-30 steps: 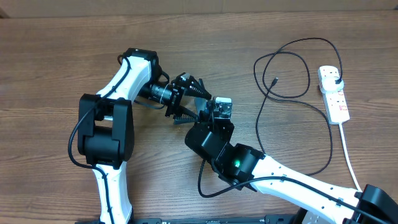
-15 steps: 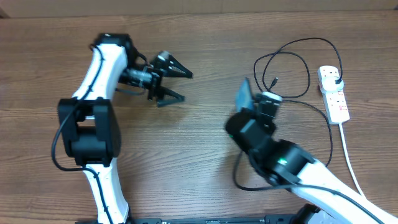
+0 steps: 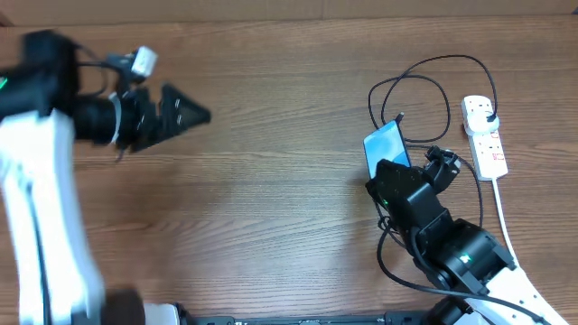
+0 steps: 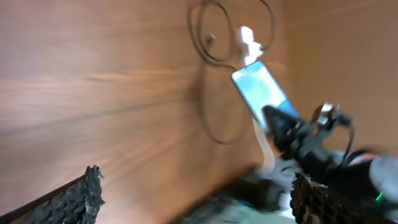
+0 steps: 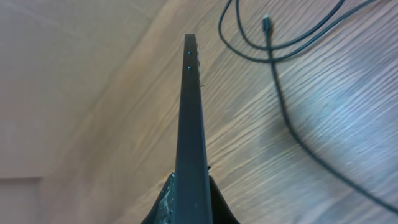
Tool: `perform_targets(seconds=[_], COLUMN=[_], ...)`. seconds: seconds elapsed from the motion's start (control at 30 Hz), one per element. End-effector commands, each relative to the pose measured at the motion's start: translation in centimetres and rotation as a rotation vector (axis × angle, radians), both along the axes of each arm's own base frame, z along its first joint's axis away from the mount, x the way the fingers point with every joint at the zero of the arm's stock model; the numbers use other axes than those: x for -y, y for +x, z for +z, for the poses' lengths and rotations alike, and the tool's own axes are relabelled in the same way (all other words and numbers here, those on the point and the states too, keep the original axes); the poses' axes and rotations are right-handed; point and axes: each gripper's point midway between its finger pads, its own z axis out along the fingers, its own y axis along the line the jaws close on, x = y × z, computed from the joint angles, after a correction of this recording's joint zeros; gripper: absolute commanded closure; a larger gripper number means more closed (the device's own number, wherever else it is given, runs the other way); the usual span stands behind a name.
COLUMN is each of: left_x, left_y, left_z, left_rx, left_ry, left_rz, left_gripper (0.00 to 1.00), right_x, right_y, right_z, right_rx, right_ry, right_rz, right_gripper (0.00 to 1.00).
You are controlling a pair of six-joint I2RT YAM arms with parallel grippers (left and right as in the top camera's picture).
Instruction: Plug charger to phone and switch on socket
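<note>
My right gripper (image 3: 390, 171) is shut on the phone (image 3: 385, 146) and holds it on edge above the table. The blue screen shows in the overhead view, and the phone is a thin dark edge in the right wrist view (image 5: 189, 118) between my fingers (image 5: 189, 199). The charger cable (image 3: 424, 90) lies looped on the table. Its connector tip (image 3: 399, 117) is just beyond the phone's far end and also shows in the right wrist view (image 5: 265, 20). Its white plug (image 3: 489, 113) sits in the white socket strip (image 3: 485, 137). My left gripper (image 3: 191, 116) is open and empty at the far left (image 4: 199, 183).
The strip's thick white cord (image 3: 508, 226) runs down the right side towards the front edge. The left wrist view is blurred; it shows the phone (image 4: 261, 87), the cable loop (image 4: 210, 93) and my right arm (image 4: 311, 140) from afar.
My right gripper has carried the phone from the table's middle to the right, up to the cable's tip. My left arm has swung away to the far left, gripper open.
</note>
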Motion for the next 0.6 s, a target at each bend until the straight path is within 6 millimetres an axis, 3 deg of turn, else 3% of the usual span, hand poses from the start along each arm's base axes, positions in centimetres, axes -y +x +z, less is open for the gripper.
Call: perform_targets(seconds=[0.0, 0.13, 0.23, 0.43, 0.47, 0.57], left_x=[-1.7, -0.8, -0.5, 0.4, 2.0, 3.7], left_y=[-4.9, -9.7, -11.1, -8.8, -7.3, -5.2], left_z=[2.8, 4.6, 3.5, -2.0, -3.0, -4.3], left_rx=[0.183, 0.327, 0.333, 0.165, 0.125, 0.026], left_ry=[0.263, 0.301, 0.264, 0.044, -0.123, -0.370], left_rz=[0.058, 0.081, 0.160, 0.282, 0.249, 0.210], left_gripper=[0.00, 0.00, 0.00, 0.00, 0.01, 0.00], right_x=[-1.4, -5.8, -8.4, -9.5, -9.5, -9.2], right_y=[1.3, 2.9, 3.3, 2.8, 2.8, 3.0], right_z=[-0.5, 0.4, 0.7, -0.4, -0.3, -0.3], right_rx=[0.041, 0.126, 0.158, 0.106, 0.107, 0.109], right_ry=[0.137, 0.326, 0.421, 0.435, 0.435, 0.436], right_rz=[-0.045, 0.087, 0.183, 0.241, 0.240, 0.231], right_gripper=[0.96, 0.96, 0.96, 0.96, 0.96, 0.96])
